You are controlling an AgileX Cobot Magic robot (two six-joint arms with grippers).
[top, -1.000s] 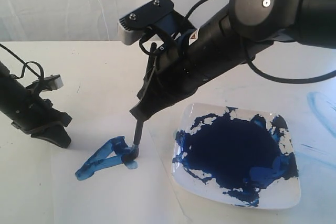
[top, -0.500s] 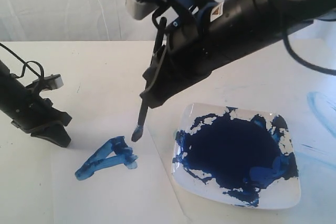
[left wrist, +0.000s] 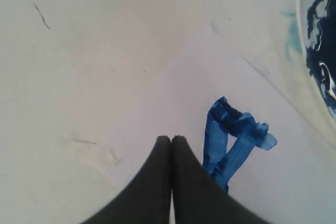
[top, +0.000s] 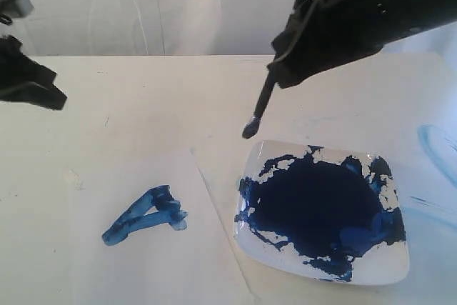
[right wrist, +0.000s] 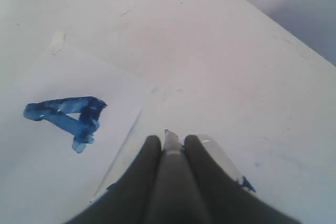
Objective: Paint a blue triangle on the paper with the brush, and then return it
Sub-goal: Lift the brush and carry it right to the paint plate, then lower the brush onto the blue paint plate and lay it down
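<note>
The right gripper (top: 283,69) clamps the brush (top: 261,103), which stands steep with its bristles down near the plate's (top: 397,268) far-left corner. The left gripper (left wrist: 171,140) is pressed together, empty.

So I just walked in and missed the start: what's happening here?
The right gripper holds the brush in the air, its blue-stained tip near a corner of the plate of dark blue paint. A small rough blue triangle is painted on the paper. The left gripper is shut, holding nothing, off to the side.
</note>
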